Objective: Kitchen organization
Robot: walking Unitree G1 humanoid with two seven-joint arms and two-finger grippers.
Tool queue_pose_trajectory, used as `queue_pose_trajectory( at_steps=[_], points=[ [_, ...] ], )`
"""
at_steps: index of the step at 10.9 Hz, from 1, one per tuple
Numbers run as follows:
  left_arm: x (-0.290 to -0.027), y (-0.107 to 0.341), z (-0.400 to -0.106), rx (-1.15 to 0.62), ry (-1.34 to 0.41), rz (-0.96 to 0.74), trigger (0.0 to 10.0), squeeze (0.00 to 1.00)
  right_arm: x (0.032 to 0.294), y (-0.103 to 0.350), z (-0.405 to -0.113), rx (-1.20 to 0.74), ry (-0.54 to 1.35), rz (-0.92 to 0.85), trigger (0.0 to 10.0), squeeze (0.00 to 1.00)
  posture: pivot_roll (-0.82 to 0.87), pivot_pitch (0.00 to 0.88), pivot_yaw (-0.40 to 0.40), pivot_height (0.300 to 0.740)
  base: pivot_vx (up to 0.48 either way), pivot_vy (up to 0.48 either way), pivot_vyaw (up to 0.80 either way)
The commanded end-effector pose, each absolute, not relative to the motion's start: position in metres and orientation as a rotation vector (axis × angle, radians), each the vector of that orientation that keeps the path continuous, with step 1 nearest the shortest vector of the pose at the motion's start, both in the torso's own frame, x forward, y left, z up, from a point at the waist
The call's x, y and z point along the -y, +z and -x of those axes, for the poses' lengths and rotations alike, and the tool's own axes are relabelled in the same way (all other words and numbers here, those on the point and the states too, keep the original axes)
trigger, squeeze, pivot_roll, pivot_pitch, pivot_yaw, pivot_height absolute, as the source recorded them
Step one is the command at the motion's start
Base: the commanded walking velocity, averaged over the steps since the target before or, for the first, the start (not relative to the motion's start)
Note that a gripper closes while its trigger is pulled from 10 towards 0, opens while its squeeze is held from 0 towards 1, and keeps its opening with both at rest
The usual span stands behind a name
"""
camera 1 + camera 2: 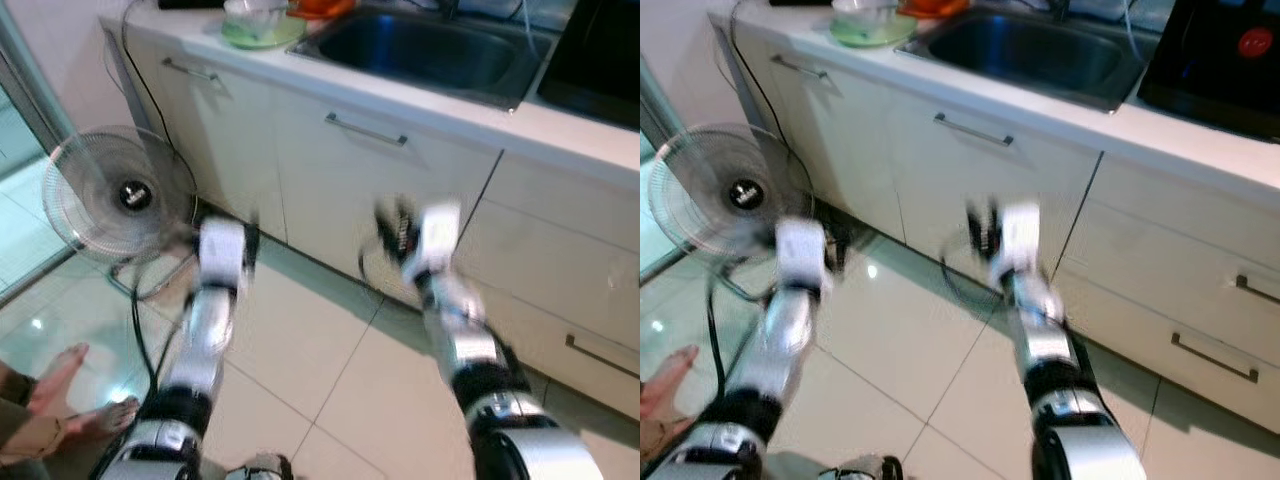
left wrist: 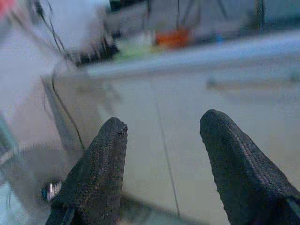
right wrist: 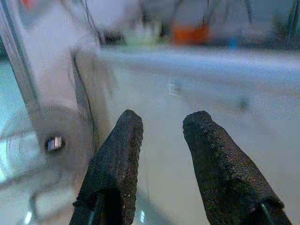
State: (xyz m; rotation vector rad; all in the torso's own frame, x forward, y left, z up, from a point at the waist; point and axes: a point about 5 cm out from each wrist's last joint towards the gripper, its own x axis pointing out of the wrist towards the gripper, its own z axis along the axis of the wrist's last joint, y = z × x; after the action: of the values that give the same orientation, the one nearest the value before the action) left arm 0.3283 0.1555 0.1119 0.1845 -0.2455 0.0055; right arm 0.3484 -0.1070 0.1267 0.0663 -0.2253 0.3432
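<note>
Both arms are raised in front of the robot with nothing held, the left hand (image 2: 159, 154) spread wide and the right hand (image 3: 161, 154) narrower but still parted, probably so they are ready as it nears the bench (image 1: 560, 130). The likely things to tidy, a green plate with a bowl (image 1: 262, 25) and something orange (image 1: 322, 8), sit at about 11 o'clock beside the sink (image 1: 420, 50). The bench's long axis runs from about 10 o'clock toward 3 o'clock; the plate is round and points no way.
</note>
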Motion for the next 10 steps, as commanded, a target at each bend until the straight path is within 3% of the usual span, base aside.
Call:
queue_pose_trajectory(
  at_steps=[1,3,4,7,10],
  points=[
    [-0.156,0.12,-0.328,0.279,0.036,-0.187,10.0,0.0,0.103,0.143,-0.351,0.292,0.347,-0.082,10.0,0.0,0.02,0.052,0.024,0.74,0.0,0.0,0.0],
    [-0.149,0.145,-0.329,0.373,0.055,-0.179,10.0,0.0,0.094,0.164,-0.352,0.36,0.367,-0.107,10.0,0.0,0.03,0.056,0.018,0.74,0.144,0.0,0.0],
    [-0.151,0.151,-0.328,0.336,0.12,-0.38,10.0,0.0,0.09,0.168,-0.352,0.368,0.38,-0.105,10.0,0.0,0.03,0.054,0.016,0.74,0.334,0.0,0.0],
    [-0.14,0.155,-0.326,0.368,0.134,-0.242,10.0,0.0,0.086,0.166,-0.349,0.35,0.399,-0.101,10.0,0.0,0.04,0.058,0.015,0.74,0.426,0.0,0.5],
    [-0.144,0.162,-0.323,0.375,0.136,-0.193,10.0,0.0,0.082,0.167,-0.348,0.342,0.424,-0.104,10.0,0.0,0.04,0.07,0.016,0.74,0.461,0.0,0.0]
  ],
)
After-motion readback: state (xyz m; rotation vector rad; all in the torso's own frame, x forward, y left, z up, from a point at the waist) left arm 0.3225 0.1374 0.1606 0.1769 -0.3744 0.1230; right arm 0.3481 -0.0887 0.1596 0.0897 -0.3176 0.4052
